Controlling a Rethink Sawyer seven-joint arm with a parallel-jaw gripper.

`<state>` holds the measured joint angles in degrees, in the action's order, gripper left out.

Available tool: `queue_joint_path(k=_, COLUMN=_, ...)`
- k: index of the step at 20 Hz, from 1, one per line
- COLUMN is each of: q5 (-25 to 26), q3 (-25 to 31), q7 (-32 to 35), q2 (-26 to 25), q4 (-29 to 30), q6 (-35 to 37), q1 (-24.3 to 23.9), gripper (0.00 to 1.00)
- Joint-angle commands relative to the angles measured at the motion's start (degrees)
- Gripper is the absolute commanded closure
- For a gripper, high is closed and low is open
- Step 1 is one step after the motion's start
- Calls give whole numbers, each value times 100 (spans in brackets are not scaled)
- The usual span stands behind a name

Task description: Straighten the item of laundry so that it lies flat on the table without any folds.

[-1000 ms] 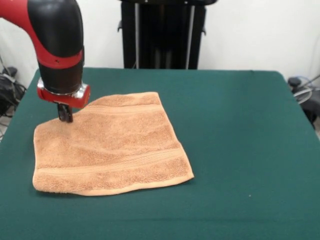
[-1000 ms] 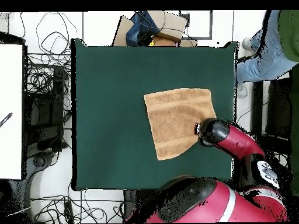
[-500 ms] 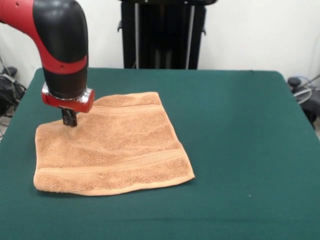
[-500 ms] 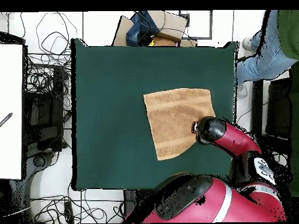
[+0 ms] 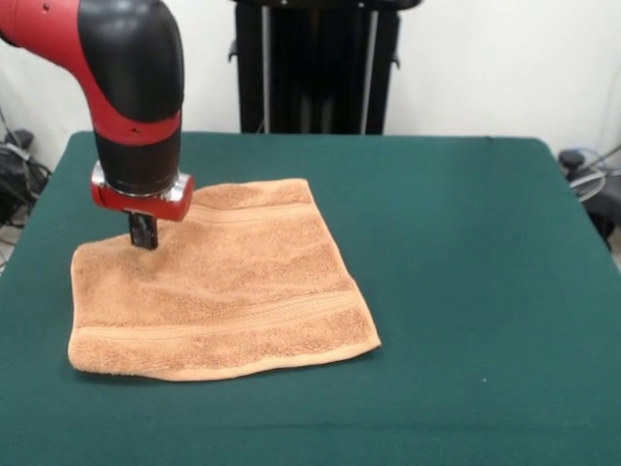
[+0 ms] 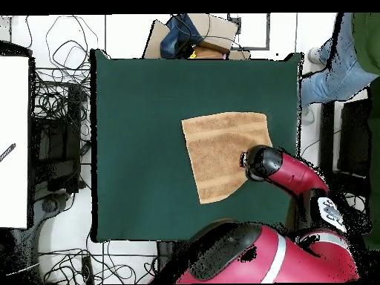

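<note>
The table (image 5: 456, 243) is covered in dark green felt-like cloth, and most of it is bare. The orange-tan towel (image 5: 228, 286) lies on its left half in the front view, spread out nearly flat, with a woven band running along its near edge and another along its far edge. Its far left corner sits under the gripper (image 5: 144, 233), whose dark tip comes down onto the cloth there. I cannot tell whether the fingers are spread or closed, since the arm's red and black wrist hides them. Behind the table stands a black frame (image 5: 315, 63) against a pale wall. From above, tangled cables (image 6: 56, 111) lie on the floor to the left, and a person's leg in jeans (image 6: 334, 70) shows at the upper right.
</note>
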<state>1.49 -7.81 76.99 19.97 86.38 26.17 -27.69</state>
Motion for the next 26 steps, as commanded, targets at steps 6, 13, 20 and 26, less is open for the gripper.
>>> queue_joint_path(k=6, q5=188, q3=294, q7=682, q2=301, q4=671, q6=255, q1=245, gripper=100)
queue_joint_path(k=13, q5=158, q3=207, q7=807, q2=368, q4=834, q6=239, q1=339, gripper=100)
queue_joint_path(k=20, q5=176, q3=486, q7=487, q2=58, q4=493, q6=2, q1=-24, gripper=100)
queue_joint_path(k=26, q5=294, q3=589, q7=260, q2=-167, q4=282, q6=-241, q1=-396, gripper=100)
